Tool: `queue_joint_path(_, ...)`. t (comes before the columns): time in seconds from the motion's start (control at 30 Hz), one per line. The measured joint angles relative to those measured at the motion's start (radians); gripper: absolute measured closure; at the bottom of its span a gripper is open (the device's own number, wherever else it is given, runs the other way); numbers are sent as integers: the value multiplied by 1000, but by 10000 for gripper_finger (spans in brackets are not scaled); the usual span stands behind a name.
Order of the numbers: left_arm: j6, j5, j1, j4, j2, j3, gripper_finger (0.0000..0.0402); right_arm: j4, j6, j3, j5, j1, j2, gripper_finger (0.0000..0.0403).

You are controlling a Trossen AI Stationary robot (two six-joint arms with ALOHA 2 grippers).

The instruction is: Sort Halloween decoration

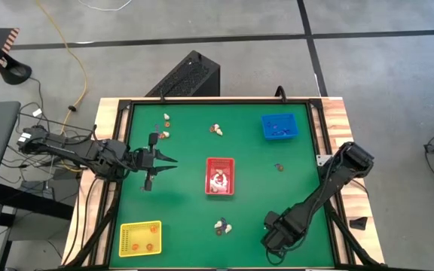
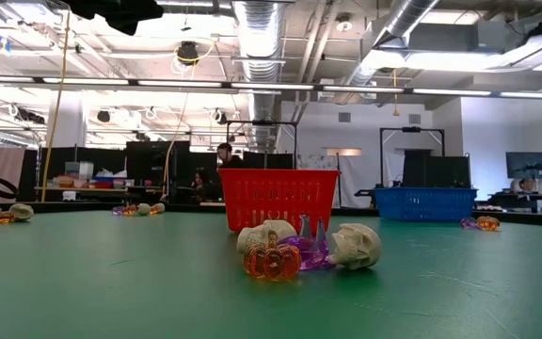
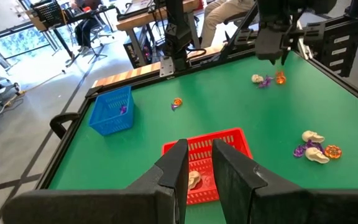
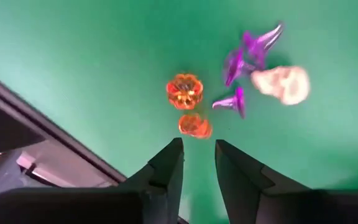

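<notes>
Tiny trinkets lie loose on the green mat. A cluster (image 1: 222, 226) near the near edge has orange pumpkins (image 4: 184, 91), purple hats (image 4: 244, 53) and a cream skull (image 4: 284, 84); another shows in the low view (image 2: 304, 252). Others lie near the far edge (image 1: 217, 129), at the far left (image 1: 164, 128) and right of centre (image 1: 279, 167). My right gripper (image 4: 197, 146) hovers open beside the cluster, its fingertips short of the nearer pumpkin (image 4: 194, 124). My left gripper (image 1: 168, 164) is nearly closed in the air left of the red tray (image 3: 210, 158), holding nothing.
The red tray (image 1: 219, 175) at the centre holds cream pieces. The blue tray (image 1: 279, 126) at the far right holds purple ones, and the yellow tray (image 1: 140, 238) at the near left holds orange ones. A dark frame rail (image 1: 319, 143) borders the mat.
</notes>
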Motion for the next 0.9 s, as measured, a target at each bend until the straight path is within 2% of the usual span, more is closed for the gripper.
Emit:
queue_joint_path(0.2,-1,0,0,0,0,0,340,-91,-121,99,132,-91,-2,308)
queue_joint_path(0.33,-1,0,0,0,0,0,340,-106,-136,106,135,-127,-2,320)
queue_joint_path(0.57,6,0,0,-14,0,0,340,-104,-165,106,149,-102,-2,321)
queue_joint_path(0.67,2,0,0,-23,0,0,340,-93,-194,106,270,-84,-2,321)
queue_joint_path(0.77,-28,1,0,-35,0,0,340,-46,-264,106,474,-62,-2,321)
queue_joint_path(0.9,-145,1,0,-110,0,0,340,96,-481,87,741,-45,-2,321)
